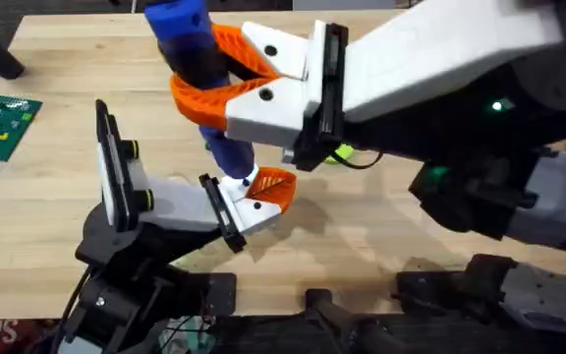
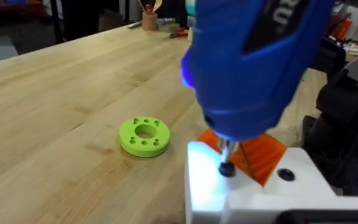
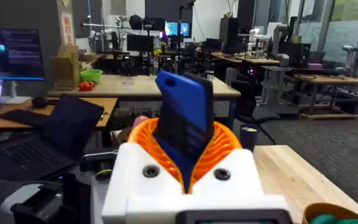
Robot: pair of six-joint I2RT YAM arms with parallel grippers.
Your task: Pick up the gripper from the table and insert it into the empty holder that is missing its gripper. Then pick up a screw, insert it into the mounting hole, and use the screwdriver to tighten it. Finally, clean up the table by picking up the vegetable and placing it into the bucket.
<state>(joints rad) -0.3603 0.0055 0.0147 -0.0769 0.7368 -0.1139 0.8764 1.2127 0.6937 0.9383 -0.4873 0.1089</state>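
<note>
Right pincer: big, white shells with curved orange jaws; clamped on the screwdriver; in its own wrist view the orange jaws hug the blue tool from both sides
Screwdriver: thick and bright blue with a dark band round its middle; it stands nearly upright, tipped a little; the narrow end points down at the holder; in the left wrist view its thin metal bit touches a small dark screw on the white block; a bright glow shines on the white plastic just beside the bit
Holder: white blocky mount with a thin black plate at its end; it sits at the end of the left arm, low over the wooden surface
Gripper: small flat orange piece; it sits in the holder, right under the screwdriver; in the left wrist view it lies just behind the bit
Left pincer: it is the holder with the orange piece in it; I cannot tell if it is open or closed
Green ring: lime green with a hole in the middle and small holes round it; it lies flat on the surface, beside the holder but not touching
Bucket: its orange-brown rim peeks in at the corner of the right wrist view; something dark green lies inside; too little shows to say what it is
</note>
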